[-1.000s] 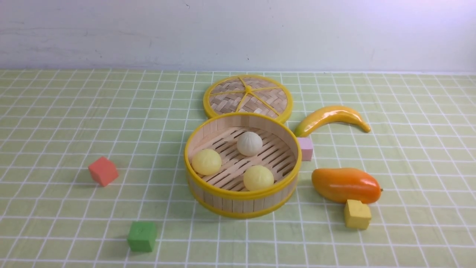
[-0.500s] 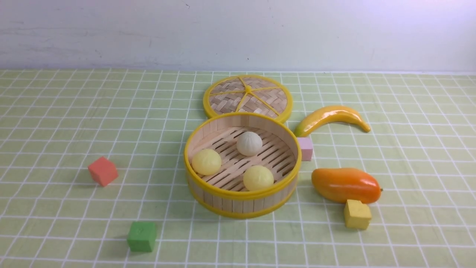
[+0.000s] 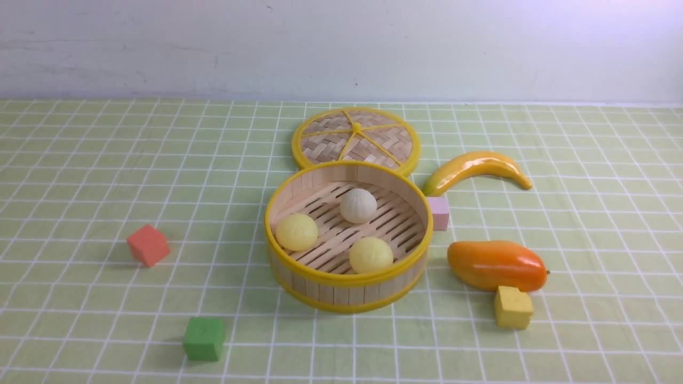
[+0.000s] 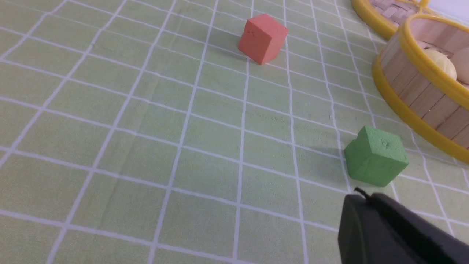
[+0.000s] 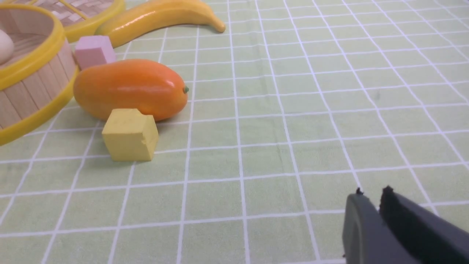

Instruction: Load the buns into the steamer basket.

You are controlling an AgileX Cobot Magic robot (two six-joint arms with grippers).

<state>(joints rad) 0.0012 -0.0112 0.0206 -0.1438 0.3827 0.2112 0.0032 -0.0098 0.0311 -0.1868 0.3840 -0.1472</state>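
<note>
Nothing on the cloth has shifted since the earlier front views; the three buns, the blocks and the fruit lie where they lay a second ago, and neither arm has come into the front view. The steamer basket (image 3: 348, 277) stands on the green checked tablecloth (image 3: 80, 160); all three buns rest on its slatted floor: the pleated off-white bun (image 3: 358, 205) toward the far side, one pale yellow bun (image 3: 296, 231) against the left wall, the other pale yellow bun (image 3: 371, 254) near the front rim. The woven lid (image 3: 355, 140) lies flat just behind the basket, its edge touching or nearly touching the basket's far rim. A pink block (image 3: 439, 213) sits against the basket's right side; a banana (image 3: 475, 168) curves beyond it; the mango (image 3: 496, 265) lies to the right of the basket with a yellow block (image 3: 513, 307) just in front of it. A red block (image 3: 148, 245) and a green block (image 3: 204, 338) sit well apart on the left. The left gripper (image 4: 361, 198) hangs well above and short of the green block, jaws pressed together, holding nothing; the right gripper (image 5: 370, 194) hovers over bare cloth well away from the yellow block, its tips showing a narrow slit between them, empty.
</note>
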